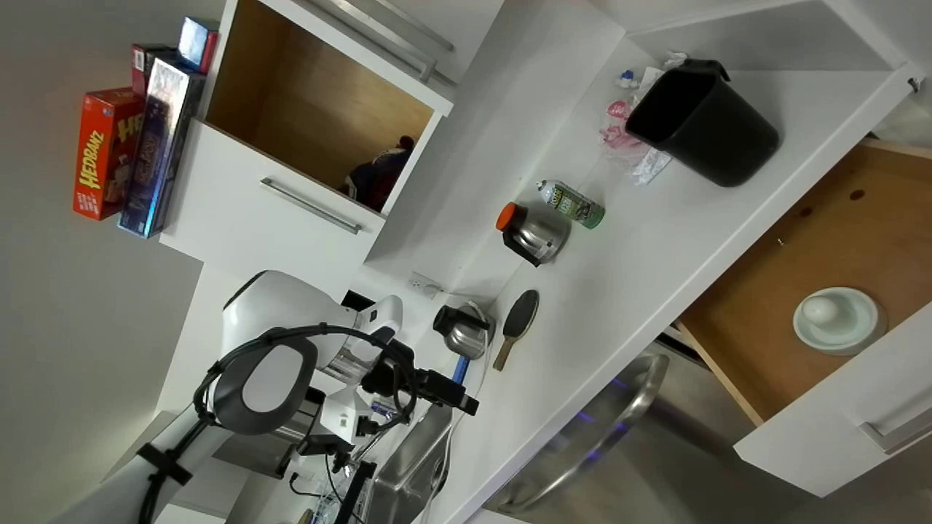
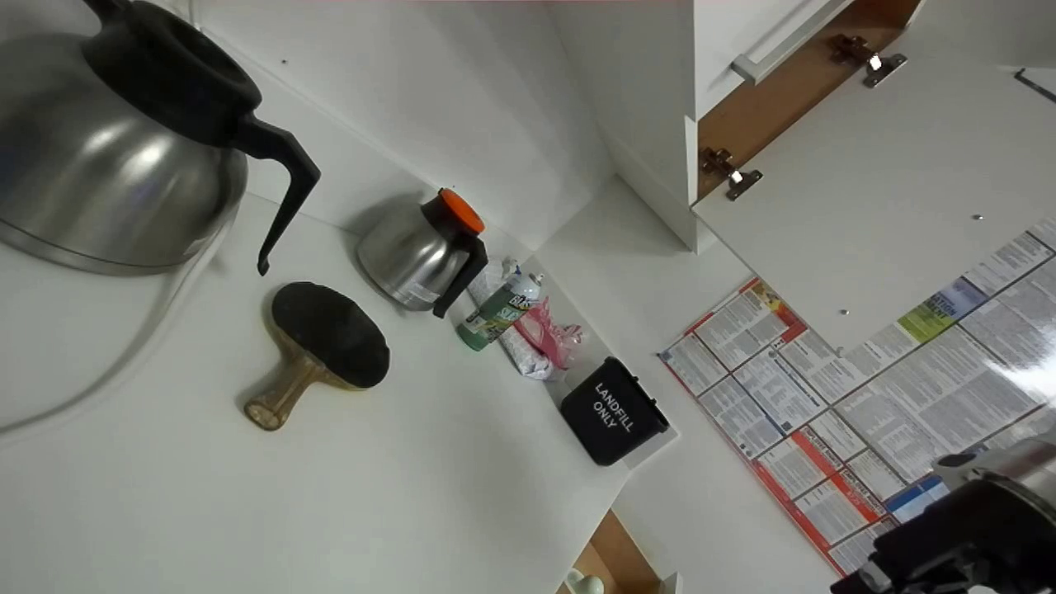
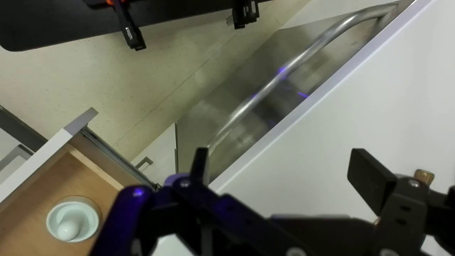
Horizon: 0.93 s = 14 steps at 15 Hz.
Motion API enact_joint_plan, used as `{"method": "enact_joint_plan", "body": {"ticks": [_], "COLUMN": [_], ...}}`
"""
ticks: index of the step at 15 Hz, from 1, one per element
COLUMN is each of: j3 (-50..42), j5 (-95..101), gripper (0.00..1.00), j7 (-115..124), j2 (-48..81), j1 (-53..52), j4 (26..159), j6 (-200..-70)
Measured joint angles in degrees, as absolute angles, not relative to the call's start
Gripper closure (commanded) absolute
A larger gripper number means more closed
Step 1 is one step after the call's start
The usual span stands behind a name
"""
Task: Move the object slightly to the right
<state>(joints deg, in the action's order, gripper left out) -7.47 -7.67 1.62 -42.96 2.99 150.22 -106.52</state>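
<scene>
The object is a small paddle with a black oval face and a wooden handle. It lies on the white counter (image 1: 582, 320) and shows in both exterior views, the paddle (image 1: 520, 316) and the same paddle (image 2: 330, 334). In the wrist view only the end of its wooden handle (image 3: 424, 176) shows beside the right finger; the rest is hidden behind the gripper. My gripper (image 3: 282, 165) is open, with nothing between its fingers. It hangs above the counter near its front edge, apart from the paddle. In an exterior view the gripper (image 1: 466, 400) is off the handle end.
A steel pot with an orange lid (image 1: 537, 233), a green spray can (image 1: 574, 204) and a black bin (image 1: 706, 124) stand along the counter. Another steel pot (image 2: 115, 157) and a white cord (image 2: 140, 355) are near the paddle. An open drawer (image 3: 42, 185) holds a white bowl.
</scene>
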Motion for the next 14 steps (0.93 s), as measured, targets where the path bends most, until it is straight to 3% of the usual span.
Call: {"method": "enact_joint_plan", "body": {"ticks": [6,14], "j3": [-5.3,3.8], "j5": [-8.2,-8.1], "gripper": [0.0,0.0], "j7": [1.6,9.0], "j2": [-42.0,-28.1], "j1": [2.8,1.4], "j4": [150.1,149.0], "j6": [-110.4,-137.8]}}
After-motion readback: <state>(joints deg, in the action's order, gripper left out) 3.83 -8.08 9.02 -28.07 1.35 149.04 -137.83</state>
